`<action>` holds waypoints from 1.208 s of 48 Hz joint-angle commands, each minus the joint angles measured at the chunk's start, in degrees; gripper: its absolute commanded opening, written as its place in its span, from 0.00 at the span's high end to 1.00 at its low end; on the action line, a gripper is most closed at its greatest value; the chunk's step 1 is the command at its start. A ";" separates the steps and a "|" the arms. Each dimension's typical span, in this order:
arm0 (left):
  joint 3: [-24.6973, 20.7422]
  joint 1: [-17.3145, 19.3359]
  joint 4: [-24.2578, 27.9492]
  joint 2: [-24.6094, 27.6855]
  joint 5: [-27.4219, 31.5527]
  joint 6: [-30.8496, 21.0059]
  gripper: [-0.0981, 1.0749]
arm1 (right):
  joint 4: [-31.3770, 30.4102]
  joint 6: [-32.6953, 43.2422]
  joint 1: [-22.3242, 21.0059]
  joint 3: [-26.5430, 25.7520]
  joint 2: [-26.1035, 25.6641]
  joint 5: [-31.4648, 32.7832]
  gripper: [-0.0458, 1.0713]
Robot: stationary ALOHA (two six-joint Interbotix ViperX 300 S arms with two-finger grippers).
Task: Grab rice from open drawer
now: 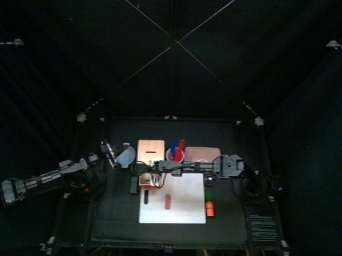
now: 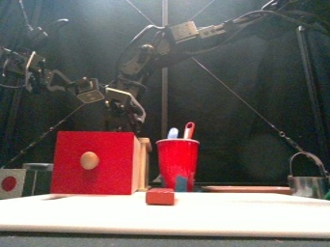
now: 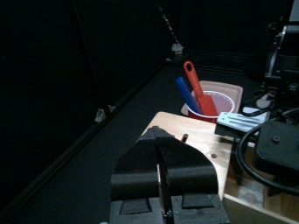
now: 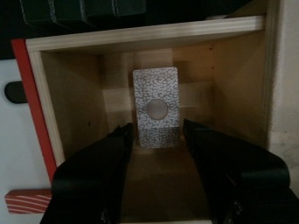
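The drawer [image 4: 70, 61] is pulled out, a light wooden tray with a red front [image 2: 96, 162] and a round wooden knob. On its floor lies the rice [image 4: 155, 96], a grey speckled flat packet with a white oval on it. My right gripper [image 4: 158, 131] hangs over the tray, open, one jaw on each side of the packet's near end; I cannot tell whether they touch it. In the top view the right arm reaches across to the drawer [image 1: 150, 180]. My left gripper [image 3: 163, 197] is shut and empty, held up off the table to the left of the wooden box unit [image 3: 193, 140].
A red cup [image 2: 177, 162] with a blue and a red utensil stands right of the drawer. A small red block [image 2: 160, 196] lies on the white mat [image 1: 181, 205], an orange piece [image 1: 210, 208] near the mat's right edge. A metal cup [image 2: 306, 183] stands far right.
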 commanded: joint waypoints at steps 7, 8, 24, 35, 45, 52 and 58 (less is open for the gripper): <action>-1.76 0.26 0.00 0.26 -0.26 0.00 0.92 | -0.70 -0.18 -0.26 -1.41 -1.05 0.35 0.20; -1.76 0.18 0.00 0.18 -0.18 0.00 0.92 | -0.70 -0.18 -0.26 -1.41 -1.14 0.35 0.20; -1.76 0.26 -0.09 0.26 -0.26 0.00 0.92 | -0.44 -0.26 -0.35 -1.41 -0.26 0.53 0.20; -1.76 0.26 -0.09 0.18 -0.18 0.00 0.92 | -0.88 -0.35 -0.26 -1.58 0.44 0.18 0.20; -1.67 0.26 -0.09 0.26 -0.18 0.00 0.92 | -1.05 -0.09 -0.18 -1.58 0.97 0.00 0.21; -1.76 0.26 -0.09 0.26 -0.26 0.00 0.92 | -2.29 0.09 0.09 -1.67 0.97 0.09 0.22; -1.76 0.18 -0.09 0.26 -0.18 -0.09 0.92 | -2.46 0.09 0.35 -1.58 1.05 0.00 0.26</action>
